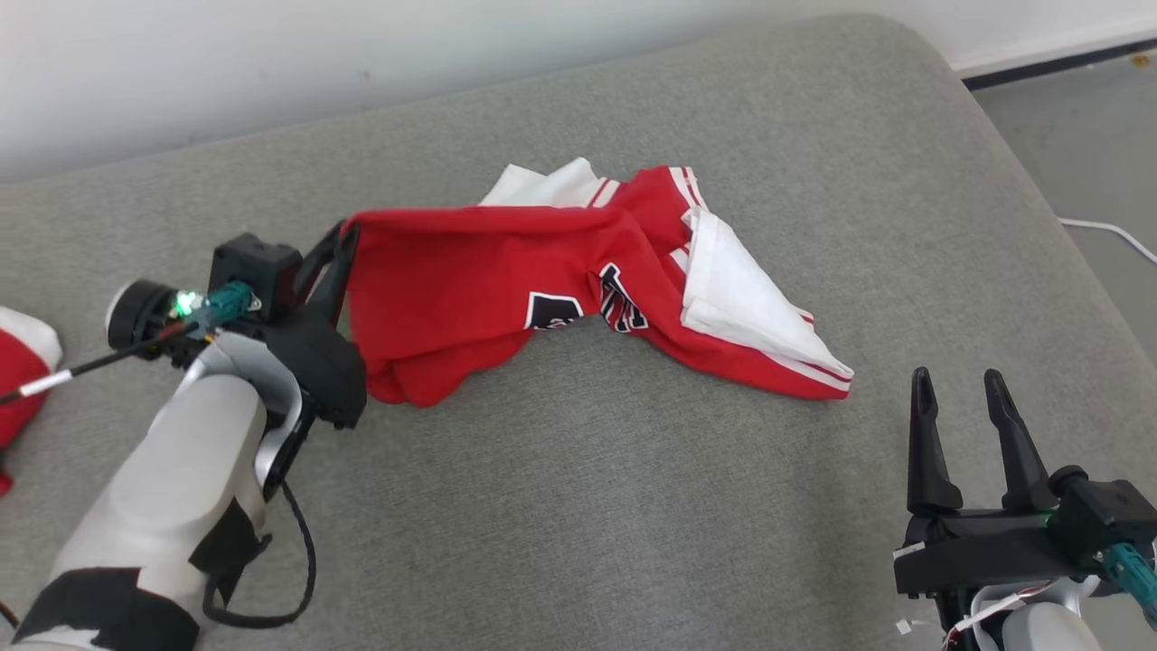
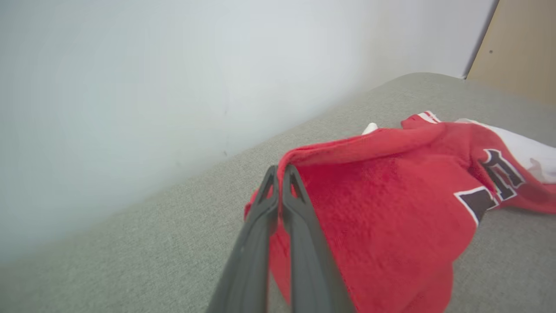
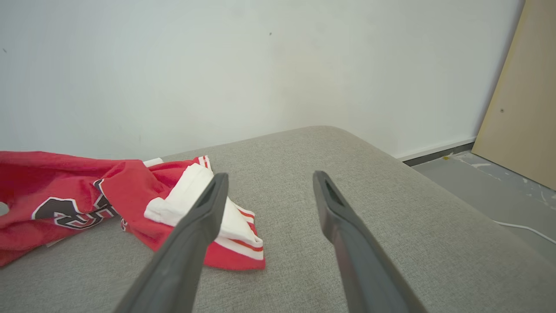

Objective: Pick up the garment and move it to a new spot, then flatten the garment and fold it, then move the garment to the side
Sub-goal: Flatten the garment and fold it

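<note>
left wrist view: left end effector (image 2: 280,171) clamped on an edge of the crumpled red-and-white jersey garment (image 2: 391,208), which lies mid grey fabric cushion (image 1: 578,506). right end effector (image 1: 958,380) stands open, well apart. pick-up step, i judge; next, lift and carry it.

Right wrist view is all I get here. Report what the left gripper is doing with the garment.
Observer: The left gripper is shut on the red garment, pinching its left edge.
Operator: Tell me whether that edge is off the cushion.
Observer: The pinched edge looks raised; the rest lies crumpled on the grey cushion.
Operator: Name anything left of that arm.
Observer: Another red-and-white cloth lies at the head view's far left, apart from the garment.
</note>
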Controlling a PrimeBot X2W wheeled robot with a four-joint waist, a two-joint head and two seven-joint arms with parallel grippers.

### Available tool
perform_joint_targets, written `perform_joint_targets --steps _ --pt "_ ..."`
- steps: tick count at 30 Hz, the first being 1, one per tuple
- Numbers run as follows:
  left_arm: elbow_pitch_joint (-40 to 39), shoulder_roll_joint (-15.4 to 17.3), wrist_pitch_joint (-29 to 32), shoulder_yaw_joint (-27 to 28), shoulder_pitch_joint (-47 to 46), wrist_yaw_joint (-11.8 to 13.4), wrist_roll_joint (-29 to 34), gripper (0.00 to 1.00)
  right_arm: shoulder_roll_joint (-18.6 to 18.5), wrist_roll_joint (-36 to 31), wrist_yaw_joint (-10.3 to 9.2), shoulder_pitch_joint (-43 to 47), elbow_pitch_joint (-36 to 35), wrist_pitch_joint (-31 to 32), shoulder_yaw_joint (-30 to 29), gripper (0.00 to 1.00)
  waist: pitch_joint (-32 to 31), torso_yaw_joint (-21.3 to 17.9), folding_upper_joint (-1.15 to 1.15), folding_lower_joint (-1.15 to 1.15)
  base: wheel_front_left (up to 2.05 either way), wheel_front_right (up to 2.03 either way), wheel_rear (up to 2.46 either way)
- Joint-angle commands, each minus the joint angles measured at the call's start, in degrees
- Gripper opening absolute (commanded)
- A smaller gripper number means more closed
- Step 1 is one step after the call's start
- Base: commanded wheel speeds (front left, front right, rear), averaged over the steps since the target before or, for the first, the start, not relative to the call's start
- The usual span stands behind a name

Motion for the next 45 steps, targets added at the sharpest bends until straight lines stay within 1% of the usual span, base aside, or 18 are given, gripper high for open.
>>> perform_joint_targets --steps 1,5,8,10,13,16,19,20,22,25,27,32,34,35,36,37,41,45 --pt "-0.9 0.46 -0.74 -0.13 -0.96 0.1 -0.22 0.0 -0.06 -0.37 -0.13 1.06 -0.04 -0.04 -0.43 1.0 -1.89 1.98 0.0 -0.01 0.0 0.0 0.0" --pt "-4.83 2.21 -1.56 0.51 -1.19 0.3 0.64 0.0 -0.26 -0.46 -0.13 2.2 -0.04 -0.05 -0.76 1.0 -4.35 4.77 0.0 -0.01 0.0 0.0 0.0" --pt "-9.61 3.87 -1.68 0.64 1.56 0.57 1.46 0.0 -0.24 -0.49 -0.13 3.41 -0.05 -0.04 -1.13 1.0 -6.14 7.21 0.0 -0.01 0.0 0.0 0.0" --pt "-13.85 5.01 -1.75 0.72 4.32 1.45 1.74 0.0 -0.28 -0.41 -0.13 4.1 0.06 -0.04 -1.37 1.0 -7.15 8.78 0.0 -0.01 0.0 0.0 0.0" --pt "-21.17 7.12 -1.71 1.11 10.12 3.86 1.6 0.0 -0.26 0.0 -0.13 5.16 0.03 -0.04 -1.94 1.0 -8.3 11.02 0.0 -0.01 0.0 0.0 0.0" --pt "-28.43 8.89 -1.28 1.33 17.9 6.91 0.35 0.0 -0.22 0.46 -0.13 6.19 -0.02 -0.04 -2.15 1.0 -8.92 12.92 0.0 -0.01 0.0 0.0 0.0" --pt "-34.37 9.75 -0.96 1.98 25.73 10.12 -1.56 0.0 -0.23 0.5 -0.13 6.84 -0.2 -0.04 -2.57 1.0 -9.02 14.44 0.0 -0.01 0.0 0.0 0.0" --pt "-34.37 9.75 -0.96 1.98 25.73 10.12 -1.56 0.0 -0.23 0.5 -0.13 6.84 -0.2 -0.04 -2.57 1.0 -9.02 14.44 0.0 -0.01 0.0 0.0 0.0" --pt "-36.62 9.85 -1.0 2.2 30.77 11.79 -2.86 0.0 -0.19 0.62 -0.13 7.22 -0.31 -0.04 -2.7 1.0 -8.88 15.2 0.0 -0.01 0.0 0.0 0.0" --pt "-37.24 8.89 -1.31 2.03 36.68 13.1 -4.77 0.0 -0.16 0.49 -0.13 7.0 -0.23 -0.04 -2.49 1.0 -8.64 15.77 0.0 -0.01 0.0 0.0 0.0" --pt "-36.24 7.87 -1.48 2.15 39.64 13.09 -5.7 0.0 -0.39 0.66 -0.13 6.85 -0.01 -0.04 -2.21 1.0 -8.51 15.89 0.0 -0.01 0.0 0.0 0.0" --pt "-31.73 4.81 -1.8 2.77 43.06 11.71 -6.95 0.0 -0.94 0.97 -0.13 6.37 0.34 -0.04 -1.86 1.0 -8.38 16.0 0.0 -0.01 0.0 0.0 0.0" --pt "-29.54 4.07 -1.76 2.9 43.31 11.09 -6.02 0.0 -1.18 1.02 -0.13 6.27 0.57 -0.04 -1.62 1.0 -8.45 15.86 0.0 -0.01 0.0 0.0 0.0" --pt "-28.94 3.38 -1.76 3.58 43.2 10.88 -5.76 0.42 -1.25 0.98 -0.13 6.23 0.63 -0.04 -1.54 1.0 -8.5 15.79 0.0 -0.01 0.0 0.0 0.0" --pt "-28.6 2.88 -1.78 4.11 43.33 10.52 -5.15 0.92 -1.32 0.96 -0.13 6.18 0.68 -0.04 -1.48 1.0 -8.54 15.71 0.0 -0.01 0.0 0.0 0.0" --pt "-28.91 2.35 -1.78 5.27 43.34 10.45 -4.6 1.0 -1.39 1.05 -0.13 6.18 0.7 -0.04 -1.47 1.0 -8.58 15.66 0.0 -0.01 0.0 0.0 0.0" --pt "-32.01 0.59 -1.8 10.98 44.59 9.66 -1.7 1.0 -1.34 0.85 -0.13 6.78 0.54 -0.04 -1.65 1.0 -9.07 15.53 0.0 -0.01 0.0 0.0 0.0" --pt "-36.56 -1.42 -1.81 18.22 46.06 9.06 1.91 1.0 -1.18 0.74 -0.13 7.34 0.46 -0.04 -1.75 1.0 -9.81 15.43 0.0 -0.01 0.0 0.0 0.0"
